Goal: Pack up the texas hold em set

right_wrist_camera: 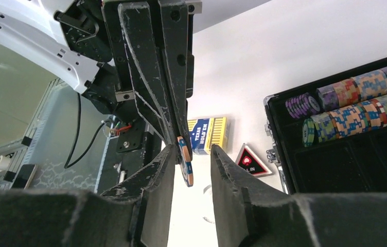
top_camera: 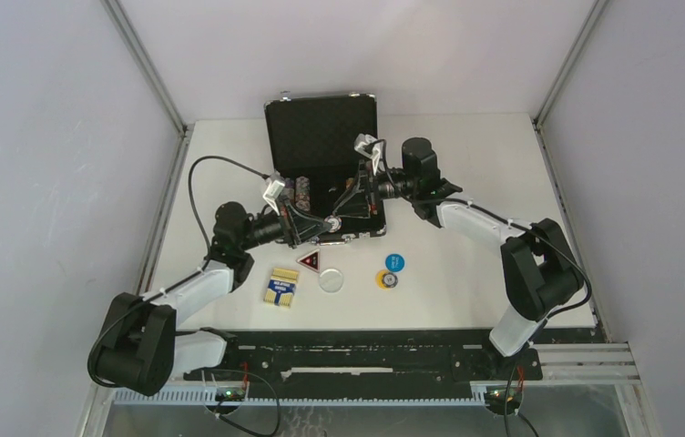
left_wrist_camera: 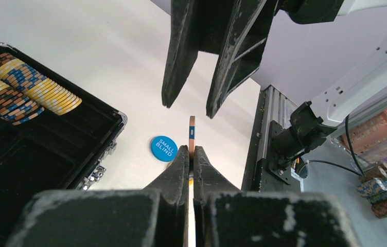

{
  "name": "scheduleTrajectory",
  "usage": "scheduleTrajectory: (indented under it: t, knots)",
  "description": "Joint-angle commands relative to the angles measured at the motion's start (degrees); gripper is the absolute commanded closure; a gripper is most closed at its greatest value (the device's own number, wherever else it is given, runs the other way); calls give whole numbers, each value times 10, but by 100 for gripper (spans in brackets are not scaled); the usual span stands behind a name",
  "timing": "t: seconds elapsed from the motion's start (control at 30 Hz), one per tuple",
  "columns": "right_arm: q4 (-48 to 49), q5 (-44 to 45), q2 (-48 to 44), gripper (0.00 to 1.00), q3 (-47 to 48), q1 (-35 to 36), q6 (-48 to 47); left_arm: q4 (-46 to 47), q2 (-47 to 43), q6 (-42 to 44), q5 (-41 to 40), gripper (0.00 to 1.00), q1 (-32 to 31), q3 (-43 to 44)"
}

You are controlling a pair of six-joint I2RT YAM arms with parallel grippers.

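**A:** The left claw (left_wrist_camera: 191, 153) is pinched together on one poker chip (left_wrist_camera: 192, 131), held edge-on in the air near the front edge of the briefcase (top_camera: 321, 137).

**B:** And the right claw (right_wrist_camera: 191, 154)?

**A:** Apart, one finger on each side of that chip, which sits nearer one finger. I see no grip.

**B:** A handover, then. Centre the right fingers on the chip's faces and close square. The left lets go only once that's firm.

**A:** Agreed. Beyond them, rows of chips (right_wrist_camera: 356, 103) fill only part of the open case. The card box (top_camera: 281, 286), triangular token (top_camera: 309, 260), white disc (top_camera: 331, 280), blue disc (top_camera: 394, 262) and yellow disc (top_camera: 384, 279) lie on the bench (top_camera: 466, 300).
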Motion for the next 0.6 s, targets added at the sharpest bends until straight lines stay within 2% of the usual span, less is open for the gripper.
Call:
scheduleTrajectory:
  t: [0.0,0.1,0.2,0.23,0.37,0.43,0.47,0.57]
  knots:
    - [24,-27,-20,60,-2,3,4,27,-27,12,7,100,-8,29]
    - [21,-35,-16,60,-3,5,5,27,-29,12,6,100,-9,30]
    - [7,-34,-17,66,-3,9,-6,27,-30,12,4,100,-11,29]
    - [2,-32,-17,70,-3,10,-9,27,-31,13,4,100,-11,29]
    - [-1,-29,-15,100,-3,13,-14,27,-31,14,3,100,-14,28]
    - [4,-31,-12,100,-3,13,-11,27,-29,11,-2,100,-14,29]
    - [9,-32,-11,100,-2,13,-9,26,-28,10,-5,98,-14,28]
    - [16,-28,-10,100,-2,9,-11,16,-32,17,-27,70,-14,26]
